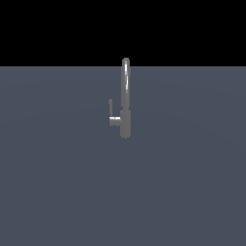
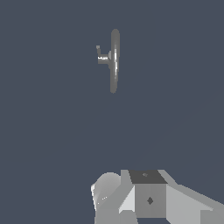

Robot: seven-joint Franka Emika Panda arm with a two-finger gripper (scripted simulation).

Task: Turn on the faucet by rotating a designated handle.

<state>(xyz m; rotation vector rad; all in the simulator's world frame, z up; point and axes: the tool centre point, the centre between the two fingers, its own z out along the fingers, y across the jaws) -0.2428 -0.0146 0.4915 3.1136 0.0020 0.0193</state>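
Note:
The faucet [image 1: 125, 98] is a tall slender grey tube with a rounded top and a thicker lower body, standing upright on the dark grey floor in the middle of the exterior view. The handle [image 1: 112, 115], a small L-shaped lever, sticks out from the lower body toward the exterior view's left, its thin blade pointing up. The wrist view looks down on the faucet [image 2: 114, 61] from a distance, with the handle [image 2: 101, 54] at its side. My gripper's fingers show in neither view, and the arm is absent from the exterior view.
A flat dark grey floor [image 1: 57, 182] spreads around the faucet. Pale grey blocky parts of the arm [image 2: 148, 199] fill the edge of the wrist view, well apart from the faucet.

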